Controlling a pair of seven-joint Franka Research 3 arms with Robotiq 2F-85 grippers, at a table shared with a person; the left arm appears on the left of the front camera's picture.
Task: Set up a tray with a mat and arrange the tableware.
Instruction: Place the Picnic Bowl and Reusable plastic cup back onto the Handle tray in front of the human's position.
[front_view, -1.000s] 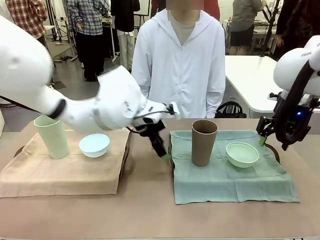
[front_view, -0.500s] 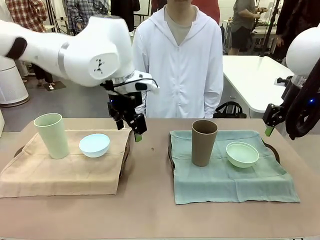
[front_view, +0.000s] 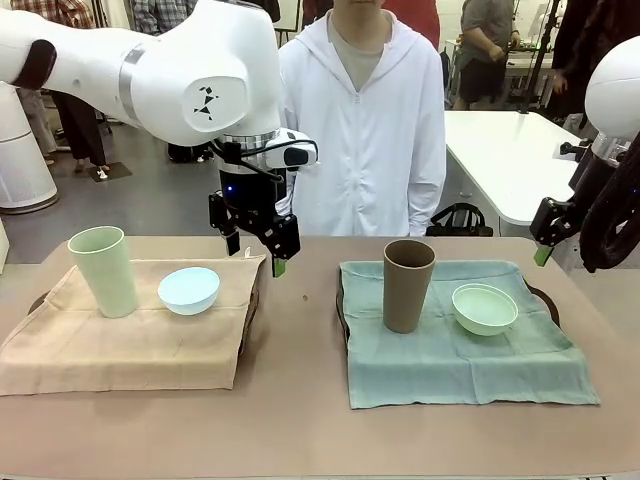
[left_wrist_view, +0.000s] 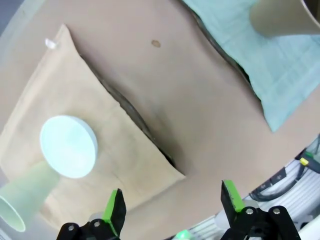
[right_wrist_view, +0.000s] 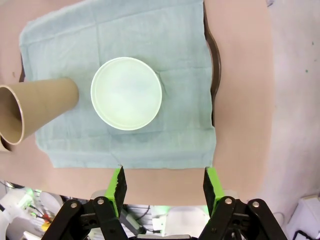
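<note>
Brown tabletop below: left gripper (front_view: 256, 247) hangs with jaws spread, empty, beside the beige mat (front_view: 130, 340) holding pale green cup (front_view: 103, 270) and blue bowl (front_view: 189, 289); right gripper (right_wrist_view: 162, 185) likewise parted, empty. Careless descent could topple that tall cup

green cup (front_view: 103, 270), blue bowl (front_view: 189, 289) | brown cup (front_view: 408, 284), mint bowl (front_view: 485, 308) | upright

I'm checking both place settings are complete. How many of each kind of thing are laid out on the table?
Cups: 2, pale green cup and brown cup
Bowls: 2, light blue bowl and mint green bowl
Mats: 2, beige mat and green mat
Trays: 2, under the mats
Total: 8
</note>
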